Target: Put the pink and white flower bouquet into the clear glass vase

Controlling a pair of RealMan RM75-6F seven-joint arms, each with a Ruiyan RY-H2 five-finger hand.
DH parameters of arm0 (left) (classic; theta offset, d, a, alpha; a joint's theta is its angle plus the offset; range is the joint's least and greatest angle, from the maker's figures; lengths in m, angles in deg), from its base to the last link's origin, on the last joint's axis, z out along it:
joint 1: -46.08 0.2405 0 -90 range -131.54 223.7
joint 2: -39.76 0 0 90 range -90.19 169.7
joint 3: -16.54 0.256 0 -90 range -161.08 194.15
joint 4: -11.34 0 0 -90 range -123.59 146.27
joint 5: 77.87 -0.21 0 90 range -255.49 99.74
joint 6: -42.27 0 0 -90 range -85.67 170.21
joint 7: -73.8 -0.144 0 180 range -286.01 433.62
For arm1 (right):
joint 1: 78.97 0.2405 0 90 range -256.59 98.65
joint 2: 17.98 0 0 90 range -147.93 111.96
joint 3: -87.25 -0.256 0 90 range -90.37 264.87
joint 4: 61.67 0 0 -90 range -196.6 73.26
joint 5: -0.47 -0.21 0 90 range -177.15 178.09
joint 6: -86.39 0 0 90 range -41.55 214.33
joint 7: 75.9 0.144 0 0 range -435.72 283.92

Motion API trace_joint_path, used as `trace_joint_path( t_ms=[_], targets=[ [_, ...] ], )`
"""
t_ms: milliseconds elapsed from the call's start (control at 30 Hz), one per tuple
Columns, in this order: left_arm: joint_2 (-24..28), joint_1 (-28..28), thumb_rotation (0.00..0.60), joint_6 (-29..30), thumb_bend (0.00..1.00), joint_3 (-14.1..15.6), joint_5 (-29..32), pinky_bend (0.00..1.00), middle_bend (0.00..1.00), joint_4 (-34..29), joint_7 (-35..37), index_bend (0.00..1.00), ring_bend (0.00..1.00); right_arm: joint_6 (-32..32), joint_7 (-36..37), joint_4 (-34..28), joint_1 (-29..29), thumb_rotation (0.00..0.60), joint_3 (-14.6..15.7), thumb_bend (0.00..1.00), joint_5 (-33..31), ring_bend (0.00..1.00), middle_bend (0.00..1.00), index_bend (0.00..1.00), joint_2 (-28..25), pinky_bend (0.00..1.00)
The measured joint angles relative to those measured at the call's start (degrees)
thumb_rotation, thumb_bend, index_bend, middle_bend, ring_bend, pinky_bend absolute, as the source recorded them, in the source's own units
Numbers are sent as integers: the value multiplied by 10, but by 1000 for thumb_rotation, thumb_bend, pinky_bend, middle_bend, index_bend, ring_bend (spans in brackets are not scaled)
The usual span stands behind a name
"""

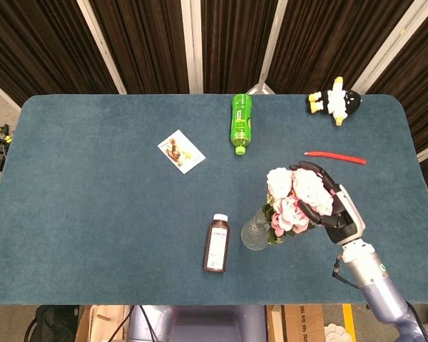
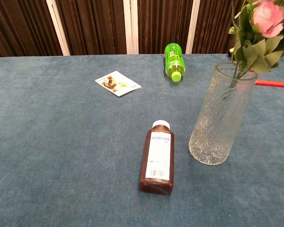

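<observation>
bouquet tilted in the vase mouth, right hand around the blooms

bouquet (image 1: 294,203) of pink and white flowers sits with its stems down inside the clear glass vase (image 2: 222,118), which stands upright on the blue surface (image 1: 93,192). its long axis leans: stems point down into the vase, blooms point up and toward the robot's right, hanging out past the rim on that side. in the chest view the green stems cross the rim and a pink bloom shows at the top right corner. the right hand (image 1: 333,205) is wrapped around the flower heads, fingers curled over them, holding the bunch. the left hand appears in neither view. just left of the vase a brown bottle (image 1: 215,243) lies on its side. farther back lie a green bottle (image 1: 240,122), a small card (image 1: 180,151), a red strip (image 1: 335,156) and a penguin toy (image 1: 334,100).
</observation>
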Motion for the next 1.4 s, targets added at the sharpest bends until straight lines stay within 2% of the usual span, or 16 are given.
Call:
trace_joint_path(
  t_ms=[333,533,733,867,1000,1167,1400],
  targets=[
    [2,0,600,0,175,-1,2,0,0,1,5,149,0,0,43,-1,12,600,45,210,64,206,143,172,-35,64],
    [2,0,600,-1,175,-2,3,0,0,1,6,149,0,17,64,6,11,600,58,120,88,103,54,69,-74,0],
    [2,1,600,2,176,-3,5,0,0,1,10,149,0,60,87,35,-6,600,73,110,149,90,28,60,-147,0],
    [3,2,600,2,175,-3,4,0,0,1,13,149,0,106,78,84,-21,600,80,107,167,92,28,59,-203,0],
    [4,3,600,3,175,-2,3,0,0,0,16,150,0,120,10,114,-32,600,83,105,141,125,41,69,-233,0],
    [3,3,600,5,175,-1,1,0,0,1,16,149,0,150,-119,132,-41,600,88,106,112,132,75,95,-231,0],
    [5,3,600,4,175,-1,1,0,0,2,17,149,0,197,-423,147,-60,600,126,106,128,130,73,95,-193,0]
  ],
)
